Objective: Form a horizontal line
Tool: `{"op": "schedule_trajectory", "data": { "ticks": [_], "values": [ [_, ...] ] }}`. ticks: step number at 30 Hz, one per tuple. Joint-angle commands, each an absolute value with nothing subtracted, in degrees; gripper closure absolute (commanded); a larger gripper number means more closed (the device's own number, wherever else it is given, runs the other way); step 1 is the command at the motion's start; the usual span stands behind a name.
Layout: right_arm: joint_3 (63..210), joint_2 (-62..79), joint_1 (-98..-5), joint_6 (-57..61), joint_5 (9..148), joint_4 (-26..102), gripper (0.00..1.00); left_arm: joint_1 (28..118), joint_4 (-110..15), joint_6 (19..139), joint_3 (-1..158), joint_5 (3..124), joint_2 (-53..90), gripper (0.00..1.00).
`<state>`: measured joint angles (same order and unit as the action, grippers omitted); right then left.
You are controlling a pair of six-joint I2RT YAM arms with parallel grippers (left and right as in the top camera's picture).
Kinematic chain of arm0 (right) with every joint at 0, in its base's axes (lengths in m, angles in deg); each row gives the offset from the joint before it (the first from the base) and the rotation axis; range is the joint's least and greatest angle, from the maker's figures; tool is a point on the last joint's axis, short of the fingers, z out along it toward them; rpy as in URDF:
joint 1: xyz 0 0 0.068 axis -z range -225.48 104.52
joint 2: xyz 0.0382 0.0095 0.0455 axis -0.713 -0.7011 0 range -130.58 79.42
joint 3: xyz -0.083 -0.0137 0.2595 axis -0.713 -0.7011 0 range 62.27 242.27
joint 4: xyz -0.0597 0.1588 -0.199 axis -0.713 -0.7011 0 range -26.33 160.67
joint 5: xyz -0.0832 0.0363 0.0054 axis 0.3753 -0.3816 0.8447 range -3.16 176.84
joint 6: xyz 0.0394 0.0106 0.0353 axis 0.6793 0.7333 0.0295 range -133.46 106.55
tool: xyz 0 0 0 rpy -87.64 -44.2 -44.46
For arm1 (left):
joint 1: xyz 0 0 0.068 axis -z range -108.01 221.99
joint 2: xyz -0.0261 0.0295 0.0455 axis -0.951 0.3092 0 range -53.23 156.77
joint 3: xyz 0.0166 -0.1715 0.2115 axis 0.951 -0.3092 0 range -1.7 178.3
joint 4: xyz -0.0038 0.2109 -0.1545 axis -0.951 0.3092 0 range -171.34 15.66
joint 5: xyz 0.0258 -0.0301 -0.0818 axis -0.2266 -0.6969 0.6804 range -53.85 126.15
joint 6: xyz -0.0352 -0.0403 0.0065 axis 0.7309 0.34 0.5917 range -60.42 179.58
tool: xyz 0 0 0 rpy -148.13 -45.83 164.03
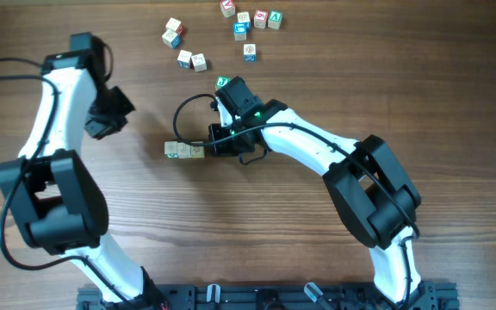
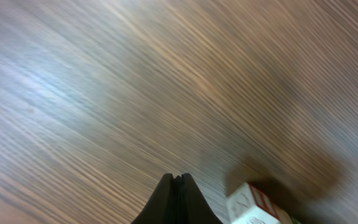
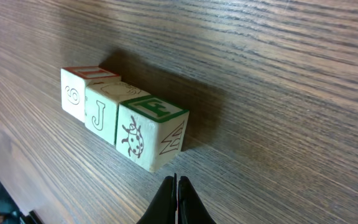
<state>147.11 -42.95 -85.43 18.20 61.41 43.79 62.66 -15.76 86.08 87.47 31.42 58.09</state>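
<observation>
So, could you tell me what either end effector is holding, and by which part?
Nothing is held: the left end effector and the right end effector are both shut empty; the horizontal line sits ungripped.

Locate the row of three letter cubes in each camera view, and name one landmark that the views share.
Overhead: three-cube row left of centre, at the right gripper.
Left wrist: one red-edged cube at the bottom edge; cannot tell if it is the row's.
Right wrist: three-cube row left of centre, just beyond the shut right gripper.
Shared landmark: the right gripper, next to the row in overhead and right wrist.
</observation>
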Motion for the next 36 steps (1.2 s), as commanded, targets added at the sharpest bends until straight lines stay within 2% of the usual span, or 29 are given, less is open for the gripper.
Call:
{"op": "schedule_trajectory", "data": {
  "ticks": [1, 9, 36],
  "values": [
    [146.87, -41.22, -85.4, 18.69, 63.18, 44.1, 0.95, 59.15, -14.95, 87.31, 88.21, 30.09, 56.96, 0.96],
    [146.87, -42.09, -85.97, 19.95, 68.51, 44.08, 0.95, 58.1, -14.4, 87.29, 88.19, 30.09, 57.02, 0.96],
    [146.87, -47.25, -86.82, 22.73, 68.23, 47.53, 0.96, 58.1, -14.45, 87.29, 88.19, 30.09, 57.02, 0.96]
  ]
}}
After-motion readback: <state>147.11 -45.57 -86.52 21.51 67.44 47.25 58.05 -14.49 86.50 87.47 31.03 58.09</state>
